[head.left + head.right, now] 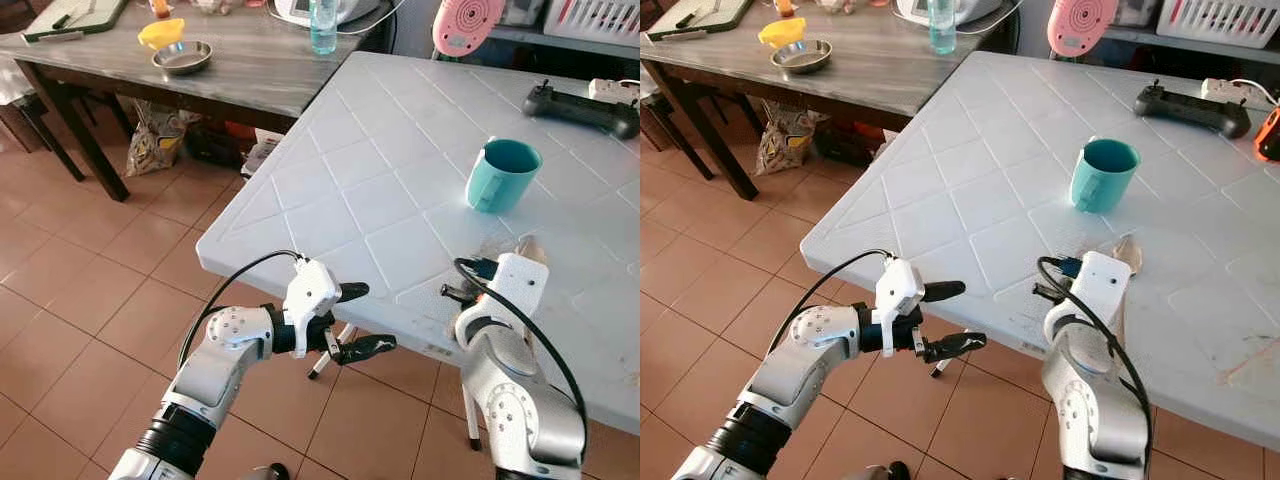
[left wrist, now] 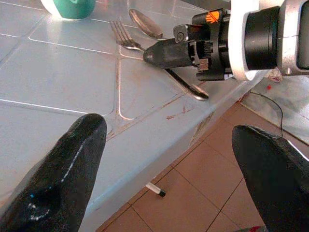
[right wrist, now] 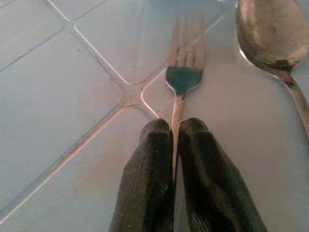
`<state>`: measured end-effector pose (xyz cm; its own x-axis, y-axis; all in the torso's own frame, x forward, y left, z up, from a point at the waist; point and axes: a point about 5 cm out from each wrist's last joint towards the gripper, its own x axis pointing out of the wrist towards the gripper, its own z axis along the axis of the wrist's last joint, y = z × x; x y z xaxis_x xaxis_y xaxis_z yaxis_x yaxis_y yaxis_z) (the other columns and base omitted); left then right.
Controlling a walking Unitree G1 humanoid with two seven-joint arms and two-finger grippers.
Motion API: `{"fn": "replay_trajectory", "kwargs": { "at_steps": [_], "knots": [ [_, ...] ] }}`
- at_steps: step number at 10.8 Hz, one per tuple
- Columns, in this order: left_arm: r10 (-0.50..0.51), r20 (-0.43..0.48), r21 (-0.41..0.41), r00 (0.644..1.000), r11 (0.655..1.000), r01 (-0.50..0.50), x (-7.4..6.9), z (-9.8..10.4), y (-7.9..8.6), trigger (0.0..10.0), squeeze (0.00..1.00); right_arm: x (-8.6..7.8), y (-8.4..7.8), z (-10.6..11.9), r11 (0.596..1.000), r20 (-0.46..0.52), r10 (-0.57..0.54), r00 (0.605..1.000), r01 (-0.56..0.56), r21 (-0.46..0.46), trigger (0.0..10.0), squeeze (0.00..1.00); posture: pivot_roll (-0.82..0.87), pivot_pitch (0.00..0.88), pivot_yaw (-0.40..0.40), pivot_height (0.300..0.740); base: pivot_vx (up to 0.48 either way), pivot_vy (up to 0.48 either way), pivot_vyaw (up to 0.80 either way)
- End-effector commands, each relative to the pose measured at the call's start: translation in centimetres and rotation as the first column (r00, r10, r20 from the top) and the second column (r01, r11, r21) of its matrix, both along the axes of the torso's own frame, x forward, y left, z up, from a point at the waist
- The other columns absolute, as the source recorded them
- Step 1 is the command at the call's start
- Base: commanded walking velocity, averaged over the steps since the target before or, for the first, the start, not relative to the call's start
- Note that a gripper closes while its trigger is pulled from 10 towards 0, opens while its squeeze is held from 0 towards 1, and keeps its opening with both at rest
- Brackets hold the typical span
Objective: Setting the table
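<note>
A metal fork (image 3: 185, 72) lies on the white plastic table (image 1: 380, 210) near its front edge, tines pointing away from me. My right gripper (image 3: 175, 126) is shut on the fork's handle, low over the table top. A metal spoon (image 3: 270, 34) lies just beside the fork, on its right. Farther back stands a teal mug (image 1: 502, 175). My left gripper (image 1: 368, 318) hangs open at the table's front edge, one finger over the top and one out past the edge, with nothing between them. The left wrist view shows the fork (image 2: 120, 35), spoon (image 2: 145, 23) and right gripper (image 2: 149, 54).
A black game controller (image 1: 580, 108) lies at the table's far right. Behind to the left, a wooden table (image 1: 250, 70) carries a steel bowl (image 1: 182, 57) and a bottle (image 1: 323, 25). A table leg's foot stands on the tiled floor under the table edge.
</note>
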<state>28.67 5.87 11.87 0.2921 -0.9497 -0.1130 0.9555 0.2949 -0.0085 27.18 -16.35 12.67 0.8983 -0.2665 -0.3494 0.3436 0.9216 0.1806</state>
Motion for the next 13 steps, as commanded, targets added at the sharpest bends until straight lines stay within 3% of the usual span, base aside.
{"fn": "replay_trajectory", "kwargs": {
  "at_steps": [1,3,5,8,11,13],
  "knots": [
    [-0.01,-0.004,0.015,1.0,1.0,0.01,-0.3,-0.3,-0.1,10.0,0.0,-1.7,0.5,-3.6,0.999,-0.175,0.005,0.984,0.003,0.047,0.0,0.0,0.05,0.153,0.047,0.74,0.0,0.0,0.0],
    [-0.009,-0.009,0.017,1.0,1.0,0.009,-0.3,-0.4,-0.1,10.0,0.0,-2.0,-1.2,-4.2,1.0,-0.193,-0.002,0.981,0.005,0.016,0.0,0.0,0.05,0.154,0.048,0.74,0.0,0.0,0.0],
    [-0.006,-0.009,0.019,1.0,1.0,0.006,-0.2,-0.4,-0.2,10.0,0.0,-1.6,-1.6,-4.5,0.995,-0.187,0.085,0.979,-0.093,-0.035,0.0,0.0,0.05,0.154,0.048,0.74,0.0,0.0,0.0],
    [0.014,0.01,0.01,1.0,1.0,-0.015,0.1,-0.2,-0.3,10.0,0.0,-0.7,-2.0,-4.4,0.953,-0.18,0.224,0.958,-0.254,-0.164,0.0,0.0,0.05,0.147,0.049,0.74,0.0,0.0,0.0],
    [0.017,0.018,0.007,1.0,1.0,-0.017,0.2,0.2,-0.4,10.0,0.0,1.3,-0.8,-4.4,0.887,-0.161,0.387,0.908,-0.414,-0.203,0.0,0.0,0.05,0.147,0.046,0.74,0.0,0.0,0.0],
    [0.019,0.02,0.005,1.0,1.0,-0.019,0.1,0.3,-0.5,10.0,0.0,1.9,0.1,-4.0,0.862,-0.135,0.429,0.893,-0.449,-0.234,0.0,0.0,0.06,0.149,0.045,0.74,0.0,0.0,0.0]
  ]
}}
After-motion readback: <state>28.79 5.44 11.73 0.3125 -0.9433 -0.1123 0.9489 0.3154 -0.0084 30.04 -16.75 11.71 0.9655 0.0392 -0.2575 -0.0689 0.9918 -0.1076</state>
